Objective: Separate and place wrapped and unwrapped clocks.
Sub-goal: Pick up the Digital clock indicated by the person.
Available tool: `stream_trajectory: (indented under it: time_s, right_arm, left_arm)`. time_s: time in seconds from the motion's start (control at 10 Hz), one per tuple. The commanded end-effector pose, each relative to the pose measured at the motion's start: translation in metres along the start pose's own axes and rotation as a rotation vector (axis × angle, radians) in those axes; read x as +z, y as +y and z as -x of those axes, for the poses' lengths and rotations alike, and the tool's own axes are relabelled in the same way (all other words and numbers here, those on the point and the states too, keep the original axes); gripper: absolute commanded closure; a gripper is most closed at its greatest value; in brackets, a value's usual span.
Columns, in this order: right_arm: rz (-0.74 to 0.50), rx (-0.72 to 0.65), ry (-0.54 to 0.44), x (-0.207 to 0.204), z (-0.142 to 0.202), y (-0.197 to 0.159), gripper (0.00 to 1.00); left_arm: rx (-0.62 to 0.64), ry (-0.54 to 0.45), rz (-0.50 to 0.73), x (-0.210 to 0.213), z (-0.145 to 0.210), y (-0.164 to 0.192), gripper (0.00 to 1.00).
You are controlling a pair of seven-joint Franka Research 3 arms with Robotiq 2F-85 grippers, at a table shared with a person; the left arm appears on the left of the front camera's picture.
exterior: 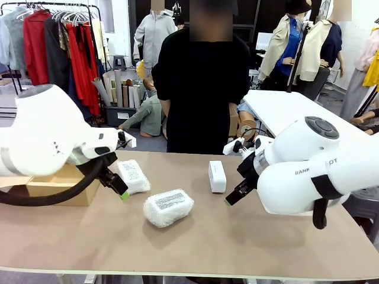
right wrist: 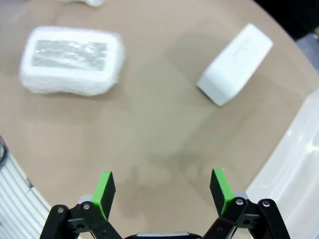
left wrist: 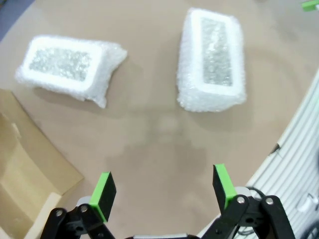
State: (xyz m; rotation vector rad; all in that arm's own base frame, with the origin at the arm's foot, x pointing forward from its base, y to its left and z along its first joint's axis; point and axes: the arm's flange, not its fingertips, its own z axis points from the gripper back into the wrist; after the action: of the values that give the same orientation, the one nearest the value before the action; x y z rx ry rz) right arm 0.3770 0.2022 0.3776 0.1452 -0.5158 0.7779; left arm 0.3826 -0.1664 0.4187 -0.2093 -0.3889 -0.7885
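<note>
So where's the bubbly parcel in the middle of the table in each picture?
Front view: the middle parcel lies just below the picture's centre, label up.
Left wrist view: the middle parcel is upper right.
Right wrist view: the middle parcel is upper left.
Shared landmark: the second wrapped parcel beside it, upper left in the left wrist view, cut off at the right wrist view's top edge.

- right arm (exterior: 308,177): black letters "RANK" and, farther along, "OT"; the rest is hidden
- near bundle (exterior: 168,207), far bundle (exterior: 133,176): print too fine to read
- block (right wrist: 235,64): faint mark, unreadable
</note>
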Motion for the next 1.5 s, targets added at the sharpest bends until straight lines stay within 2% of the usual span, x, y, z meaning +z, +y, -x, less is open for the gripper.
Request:
stream_trajectory:
  time_s: [0.0, 0.3, 0.4, 0.6, 0.8, 0.9, 1.0, 1.3, 1.4]
  right_arm:
    - [-0.118, 0.082, -0.018, 0.021, -0.013, -0.023, 0.00]
    - [-0.232, 0.199, -0.028, 0.050, -0.044, -0.033, 0.00]
    - [-0.245, 0.264, -0.029, 0.058, -0.050, -0.039, 0.00]
    - [-0.265, 0.372, -0.082, 0.074, -0.053, -0.056, 0.00]
    - [-0.239, 0.450, -0.107, 0.084, -0.050, -0.069, 0.00]
    - [-0.216, 0.457, -0.140, 0.084, -0.049, -0.071, 0.00]
    - [-0.225, 0.407, -0.072, 0.086, -0.052, -0.062, 0.00]
    - [-0.225, 0.407, -0.072, 0.086, -0.052, -0.062, 0.00]
    - [-0.206, 0.437, -0.065, 0.086, -0.050, -0.064, 0.00]
  left_arm:
    - [-0.166, -0.053, 0.143, 0.019, -0.001, 0.017, 0.00]
    - [-0.432, -0.267, 0.218, 0.045, -0.011, 0.039, 0.00]
    - [-0.471, -0.306, 0.249, 0.051, -0.015, 0.047, 0.00]
    - [-0.590, -0.307, 0.262, 0.063, -0.020, 0.059, 0.00]
    - [-0.616, -0.323, 0.262, 0.066, -0.027, 0.063, 0.00]
    - [-0.575, -0.304, 0.219, 0.064, -0.030, 0.061, 0.00]
    - [-0.602, -0.312, 0.254, 0.070, -0.020, 0.058, 0.00]
    - [-0.602, -0.312, 0.254, 0.070, -0.020, 0.058, 0.00]
    - [-0.590, -0.280, 0.241, 0.067, -0.023, 0.059, 0.00]
